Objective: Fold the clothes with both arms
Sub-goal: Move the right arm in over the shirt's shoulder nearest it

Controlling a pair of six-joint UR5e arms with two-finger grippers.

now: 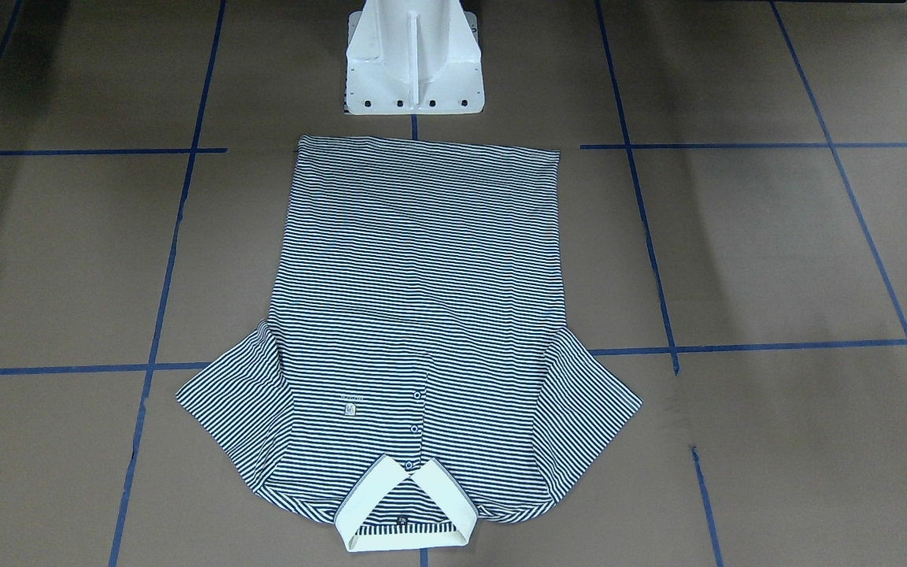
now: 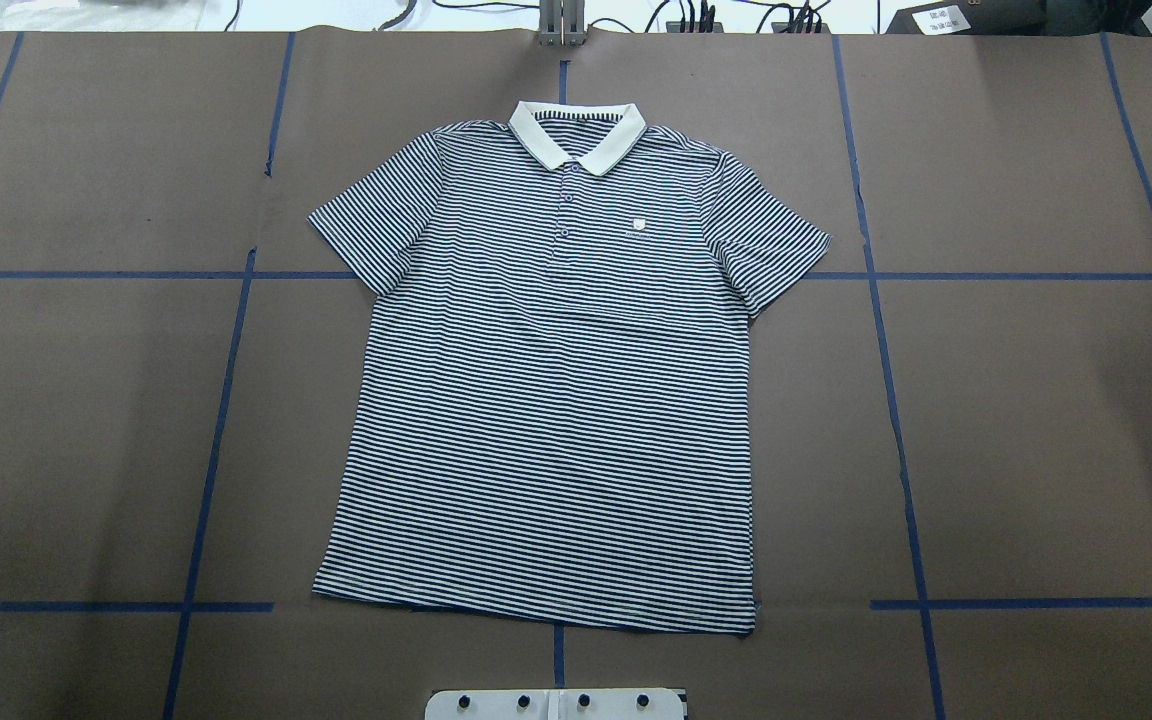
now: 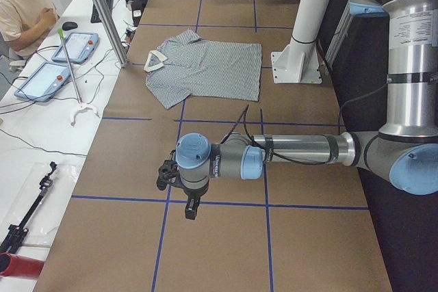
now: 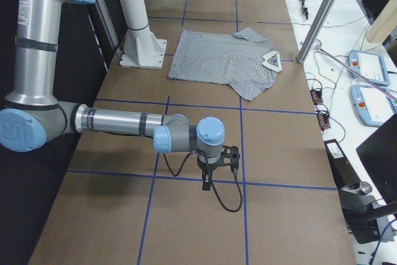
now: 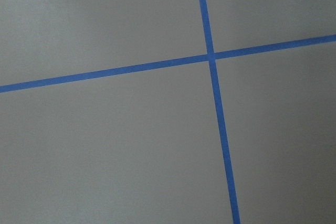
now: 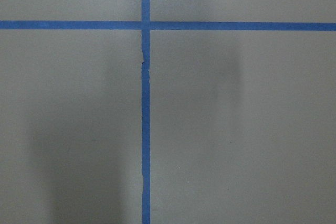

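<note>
The striped polo shirt (image 2: 551, 400) lies flat and face up in the middle of the table, sleeves spread, with its cream collar (image 2: 578, 135) at the far edge and its hem near the robot base. It also shows in the front-facing view (image 1: 422, 299). My left arm reaches out low over the table's left end, and its gripper (image 3: 190, 208) points down, far from the shirt (image 3: 205, 66). My right gripper (image 4: 206, 181) points down over the table's right end, far from the shirt (image 4: 223, 60). I cannot tell whether either gripper is open or shut. Neither touches the shirt.
The brown table (image 2: 1036, 420) is marked with blue tape lines. The white pedestal base (image 1: 414, 55) stands behind the shirt's hem. An operator (image 3: 24, 5) sits past the far edge beside tablets (image 3: 75, 46) and cables. A metal post (image 3: 102, 11) rises near the collar.
</note>
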